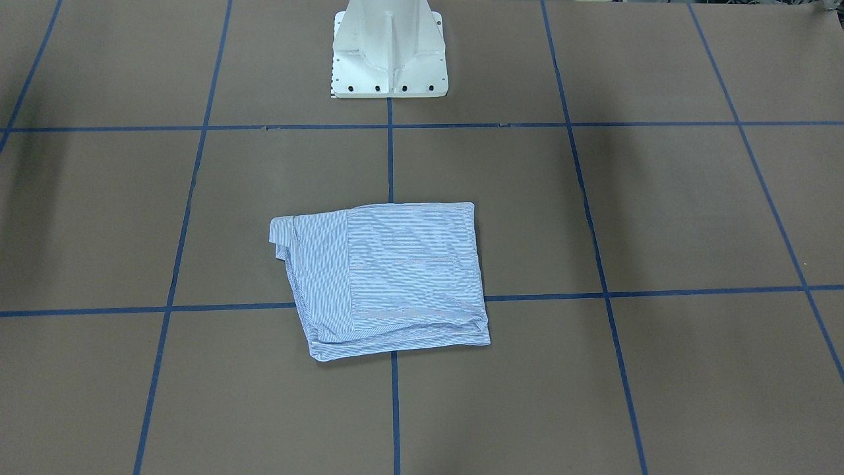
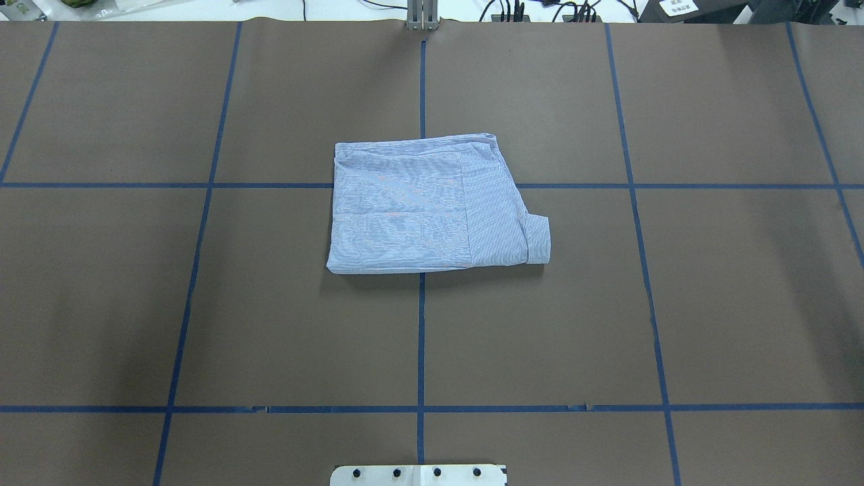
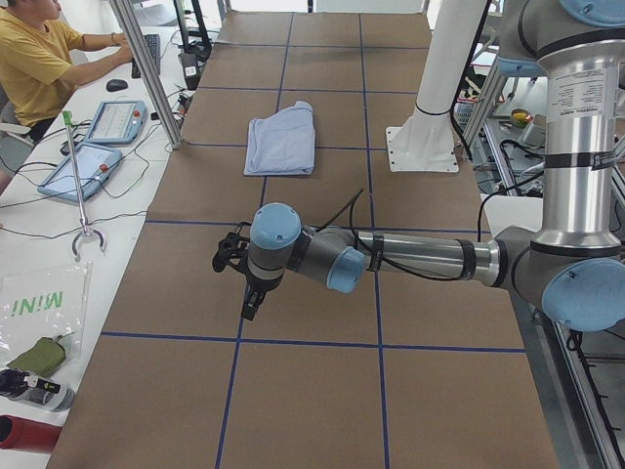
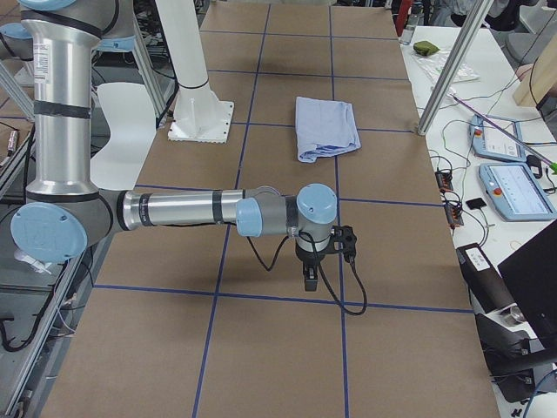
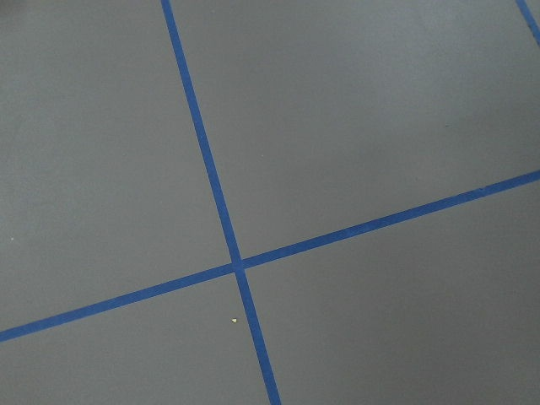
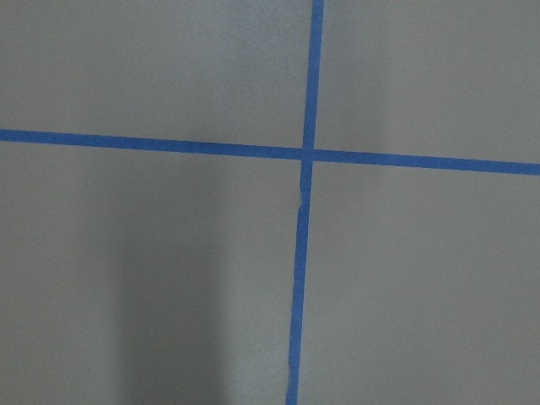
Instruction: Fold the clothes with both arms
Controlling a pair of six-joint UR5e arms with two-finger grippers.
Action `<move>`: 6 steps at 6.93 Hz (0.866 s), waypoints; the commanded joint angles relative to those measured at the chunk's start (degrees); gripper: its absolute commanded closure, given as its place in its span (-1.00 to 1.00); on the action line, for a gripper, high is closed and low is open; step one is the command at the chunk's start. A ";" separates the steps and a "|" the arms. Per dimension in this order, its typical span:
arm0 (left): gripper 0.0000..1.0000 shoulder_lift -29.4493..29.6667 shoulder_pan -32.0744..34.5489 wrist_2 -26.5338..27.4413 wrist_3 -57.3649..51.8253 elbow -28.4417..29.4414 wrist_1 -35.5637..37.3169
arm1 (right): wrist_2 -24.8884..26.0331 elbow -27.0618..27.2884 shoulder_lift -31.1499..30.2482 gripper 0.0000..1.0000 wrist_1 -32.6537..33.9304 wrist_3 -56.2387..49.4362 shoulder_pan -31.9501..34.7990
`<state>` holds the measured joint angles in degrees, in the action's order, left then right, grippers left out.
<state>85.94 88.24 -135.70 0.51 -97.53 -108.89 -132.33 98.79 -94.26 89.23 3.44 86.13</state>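
Note:
The light blue striped shirt (image 1: pixel 386 280) lies folded into a compact rectangle near the table's middle, also seen as the shirt (image 2: pixel 432 206), the shirt (image 3: pixel 281 142) and the shirt (image 4: pixel 325 127). Neither arm reaches into the overhead or front-facing views. My left gripper (image 3: pixel 251 303) hangs over bare table at the left end, far from the shirt. My right gripper (image 4: pixel 311 277) hangs over bare table at the right end. Whether either is open or shut I cannot tell. Both wrist views show only brown table with blue tape lines.
The white pedestal base (image 1: pixel 389 53) stands behind the shirt. Blue tape lines (image 2: pixel 422 337) grid the brown table cover. A person (image 3: pixel 39 59) sits at a side desk with tablets (image 3: pixel 93 166); cables and devices (image 4: pixel 513 187) line the operators' side.

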 commanded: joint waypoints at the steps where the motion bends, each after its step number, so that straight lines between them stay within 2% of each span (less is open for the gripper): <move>1: -1.00 0.02 0.00 0.26 -0.25 0.32 0.17 | -0.03 -0.18 0.04 -1.00 -0.02 -0.01 0.00; 2: -1.00 0.02 0.00 1.56 -0.34 0.59 0.17 | -0.12 -0.18 0.04 -1.00 0.07 -0.01 0.00; 3: -1.00 0.11 0.00 5.40 -0.25 0.50 0.17 | -0.12 -0.27 0.04 -1.00 0.07 -0.01 0.00; 6: -1.00 -0.24 0.08 5.45 0.10 0.85 0.79 | -0.12 -0.35 0.04 -1.00 0.07 -0.01 0.00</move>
<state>85.84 88.28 -130.26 0.53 -96.73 -108.39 -132.45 98.47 -94.22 89.30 3.43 86.13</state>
